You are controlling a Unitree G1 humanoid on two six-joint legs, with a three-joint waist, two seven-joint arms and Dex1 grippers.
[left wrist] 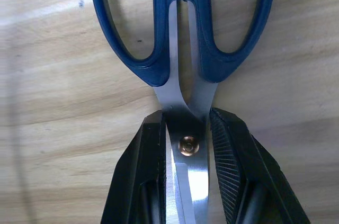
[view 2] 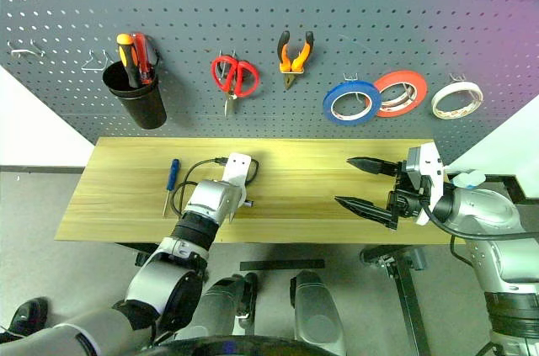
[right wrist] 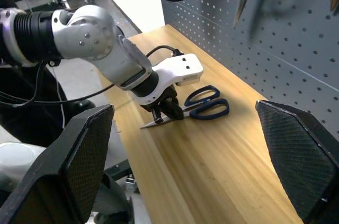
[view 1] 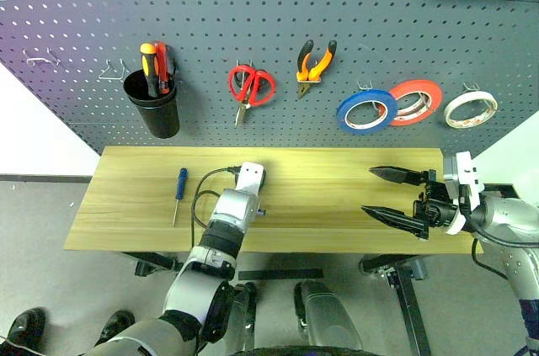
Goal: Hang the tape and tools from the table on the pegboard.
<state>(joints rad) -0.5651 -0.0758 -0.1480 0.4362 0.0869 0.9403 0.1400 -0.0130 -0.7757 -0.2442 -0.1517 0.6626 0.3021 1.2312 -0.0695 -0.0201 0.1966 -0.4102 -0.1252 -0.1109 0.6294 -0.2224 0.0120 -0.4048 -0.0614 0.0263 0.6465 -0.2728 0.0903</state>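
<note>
The scissors (left wrist: 159,73), with dark blue handles and steel blades, lie flat on the wooden table (view 1: 337,204). My left gripper (right wrist: 168,112) is shut on them at the pivot, one finger on each side of the blades. The blue-handled screwdriver (view 1: 179,188) lies on the table's left part. The blue tape (view 1: 367,110) and the orange-and-black pliers (view 1: 314,61) hang on the pegboard (view 1: 269,28). My right gripper (view 1: 368,190) hovers wide open over the table's right part, holding nothing.
A black cup (view 1: 153,108) with red and yellow-handled screwdrivers hangs at the pegboard's left. Red scissors (view 1: 250,87), a red-orange tape roll (view 1: 415,102) and a white roll (view 1: 470,108) also hang there. Bare hooks (view 1: 42,59) sit at the far left.
</note>
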